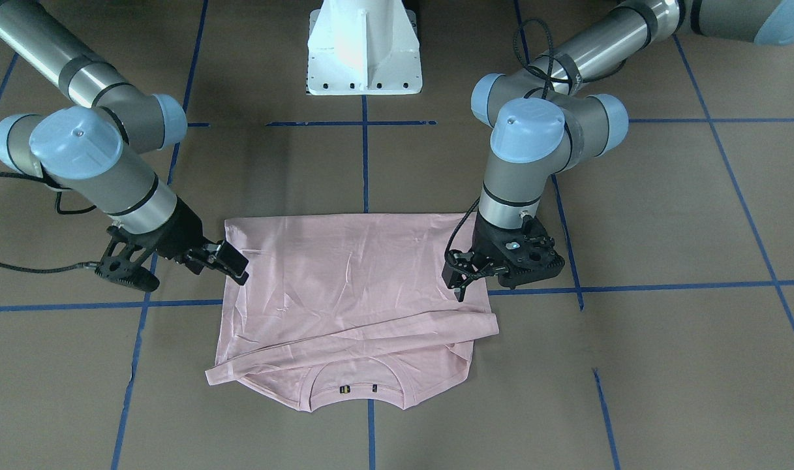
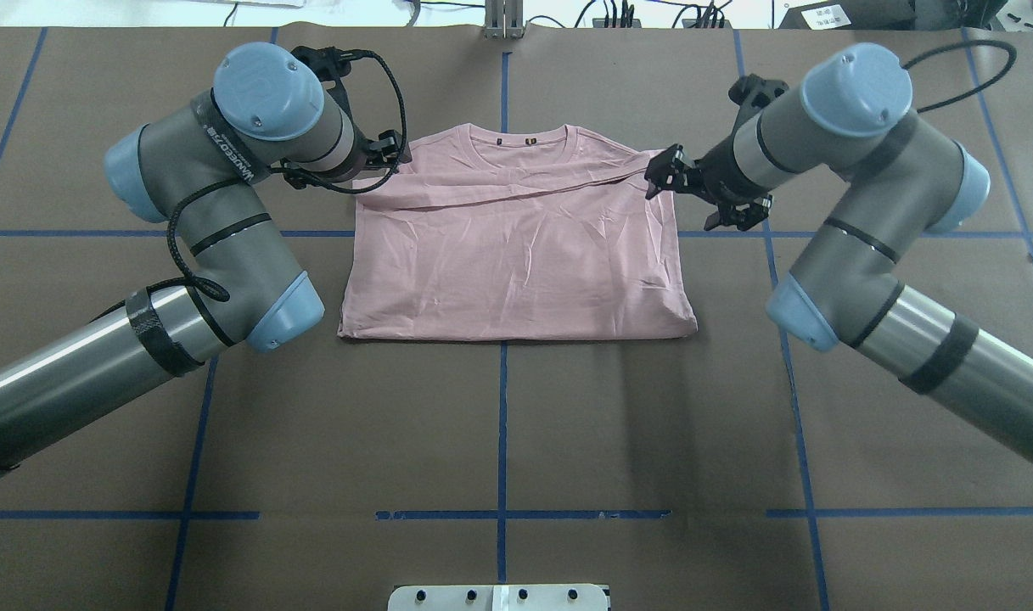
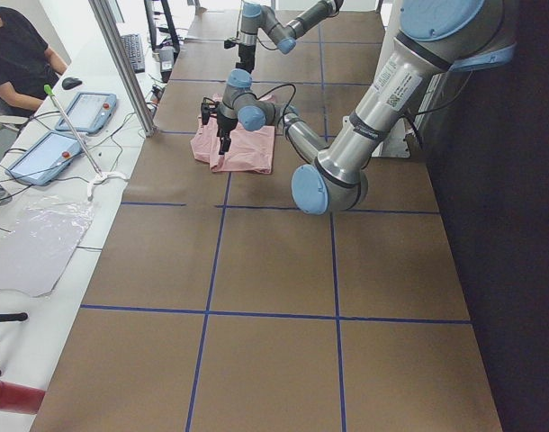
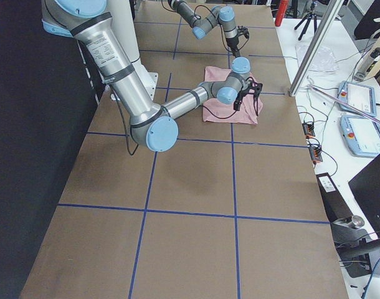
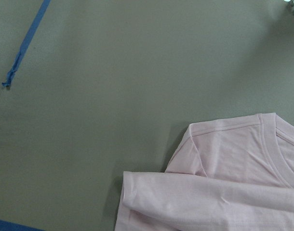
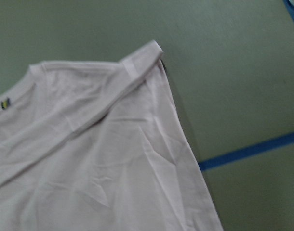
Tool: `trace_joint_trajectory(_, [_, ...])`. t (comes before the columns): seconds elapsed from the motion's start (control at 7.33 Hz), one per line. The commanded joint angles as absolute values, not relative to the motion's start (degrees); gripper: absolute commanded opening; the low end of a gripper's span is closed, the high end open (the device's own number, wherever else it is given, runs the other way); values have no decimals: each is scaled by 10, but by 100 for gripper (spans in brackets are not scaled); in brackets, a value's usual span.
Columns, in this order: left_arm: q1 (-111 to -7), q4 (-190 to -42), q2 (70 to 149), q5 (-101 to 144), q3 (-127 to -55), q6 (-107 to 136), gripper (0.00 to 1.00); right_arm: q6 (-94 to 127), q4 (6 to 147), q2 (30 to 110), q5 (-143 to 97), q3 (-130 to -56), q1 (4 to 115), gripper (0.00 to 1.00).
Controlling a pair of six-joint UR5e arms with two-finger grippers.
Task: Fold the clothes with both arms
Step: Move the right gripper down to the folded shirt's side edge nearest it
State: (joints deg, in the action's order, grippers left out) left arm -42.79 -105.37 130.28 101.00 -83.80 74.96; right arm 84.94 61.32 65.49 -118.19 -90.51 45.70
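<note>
while the shirt (image 2: 516, 255) lies flat mid-table, collar at 12 o'clock from overhead, the left gripper (image 2: 395, 154) sits at its 10 and the right gripper (image 2: 660, 174) at 2, both parted and empty. a shallow pinch could catch one layer and pull the fold apart.

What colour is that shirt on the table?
Pale pink T-shirt, clearest in the overhead view.

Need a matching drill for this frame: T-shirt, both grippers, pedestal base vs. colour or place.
1. T-shirt
2. left gripper
3. right gripper
4. pedestal base

A. white, top centre of the front-facing view
B. at the shirt's edge, overhead view's right
C. pale pink, lying flat
D. at the shirt's edge, overhead view's left

Pairs: 1-C, 2-D, 3-B, 4-A
</note>
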Motion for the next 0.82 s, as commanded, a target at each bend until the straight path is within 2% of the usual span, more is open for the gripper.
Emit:
trace_joint_trajectory(0.0, [-426,-1053,1302,1011,-846,759,100,858,626,728,-1119,-964,388,98])
trace_joint_trajectory(0.41, [-424,-1053,1302,1012,-852,776,100,857,628,738,-1095,-962,355,90])
trace_joint_trajectory(0.55, [-424,-1054,1302,1012,-851,776,100,857,628,737,-1096,-962,354,85])
trace_joint_trajectory(0.68, [-424,-1054,1300,1011,-851,776,100,856,628,737,-1097,-962,354,75])
